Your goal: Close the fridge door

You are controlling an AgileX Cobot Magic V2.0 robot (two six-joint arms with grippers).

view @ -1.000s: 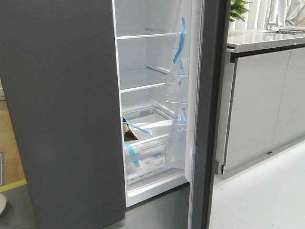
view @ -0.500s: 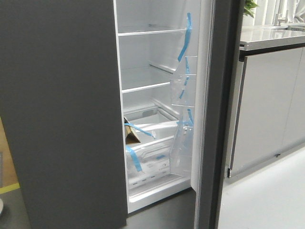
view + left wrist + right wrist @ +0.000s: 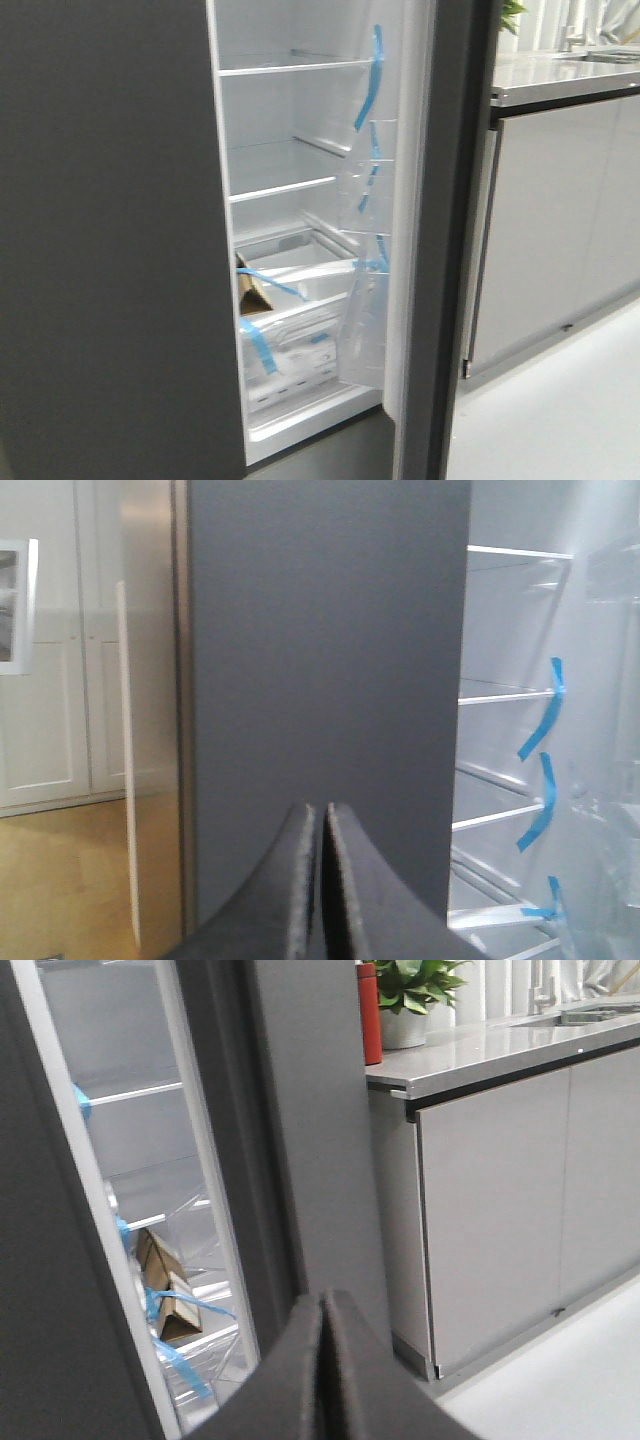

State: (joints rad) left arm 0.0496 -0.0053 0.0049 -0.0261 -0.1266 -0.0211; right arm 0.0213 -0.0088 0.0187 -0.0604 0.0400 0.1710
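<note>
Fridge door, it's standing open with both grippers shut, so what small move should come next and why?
Probably bring the shut right gripper against the outer face of the fridge door and push leftward. The door stands open, shelves exposed, and neither gripper appears to touch it; the left gripper faces the fixed panel.

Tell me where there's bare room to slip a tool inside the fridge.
The upper shelves are bare, between the closed grey panel and the fridge door. Lower down is crowded: drawers, a cardboard piece, blue tape, and the door's clear bins.

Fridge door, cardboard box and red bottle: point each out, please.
fridge door (image 3: 455, 250), front view, on its dark outer edge.
cardboard box (image 3: 160, 1285), right wrist view, on its brown side.
red bottle (image 3: 368, 1015), right wrist view, on its body.
</note>
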